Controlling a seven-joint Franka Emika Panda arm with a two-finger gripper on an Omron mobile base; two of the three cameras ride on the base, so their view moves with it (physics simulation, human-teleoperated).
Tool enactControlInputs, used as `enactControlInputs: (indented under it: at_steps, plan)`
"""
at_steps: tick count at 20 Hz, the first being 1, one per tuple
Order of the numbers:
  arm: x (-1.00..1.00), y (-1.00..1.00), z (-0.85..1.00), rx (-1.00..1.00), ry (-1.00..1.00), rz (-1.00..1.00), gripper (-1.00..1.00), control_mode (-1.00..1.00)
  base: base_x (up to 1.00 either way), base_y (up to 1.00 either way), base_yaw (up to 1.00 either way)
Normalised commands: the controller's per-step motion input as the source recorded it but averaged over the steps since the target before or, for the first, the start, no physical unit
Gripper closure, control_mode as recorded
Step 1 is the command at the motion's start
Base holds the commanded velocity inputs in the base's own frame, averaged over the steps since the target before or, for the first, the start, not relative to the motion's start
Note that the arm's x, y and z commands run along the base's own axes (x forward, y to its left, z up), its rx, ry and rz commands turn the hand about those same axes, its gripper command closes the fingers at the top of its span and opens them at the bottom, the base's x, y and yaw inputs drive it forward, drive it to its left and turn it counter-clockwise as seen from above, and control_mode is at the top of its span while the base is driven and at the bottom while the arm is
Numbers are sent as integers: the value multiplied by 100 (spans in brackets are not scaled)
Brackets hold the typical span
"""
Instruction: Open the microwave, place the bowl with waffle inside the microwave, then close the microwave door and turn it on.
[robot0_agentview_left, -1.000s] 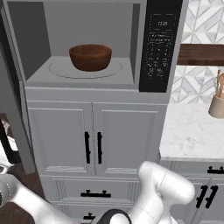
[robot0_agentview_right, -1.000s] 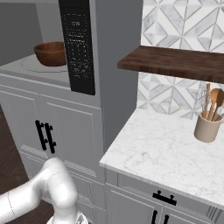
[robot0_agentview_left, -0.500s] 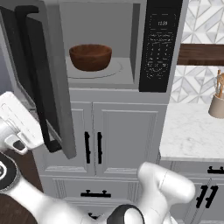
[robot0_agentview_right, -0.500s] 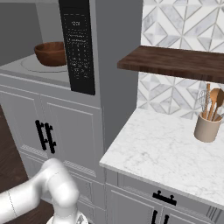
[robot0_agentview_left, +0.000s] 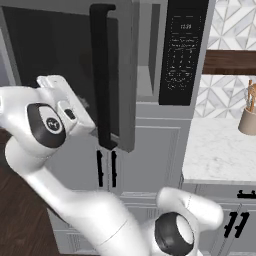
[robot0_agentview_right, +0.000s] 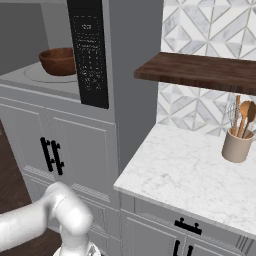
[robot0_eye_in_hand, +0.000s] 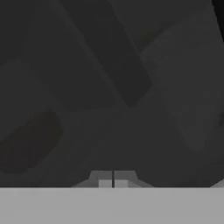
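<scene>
A tan utensil crock stands on the marble counter beneath a wooden shelf.

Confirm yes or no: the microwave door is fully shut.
No. The microwave door stands ajar, and the bowl shows in the open microwave.

From the left base camera I see the microwave door swung partway across the microwave mouth, its handle facing me; my end effector, fingertips together, sits right against the door's dark glass. Right of the door, a narrow gap remains beside the keypad panel.
</scene>
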Motion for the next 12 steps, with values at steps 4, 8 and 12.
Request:
enactControlInputs:
  at_steps: [4, 8, 12]
  plan:
    - [65, -100, 7, 46, 10, 18, 100, -100, 0, 0, 0]
    - [100, -97, -16, 41, -1, 26, 100, -100, 0, 0, 0]
    - [100, -78, -23, 35, -3, 29, 100, -100, 0, 0, 0]
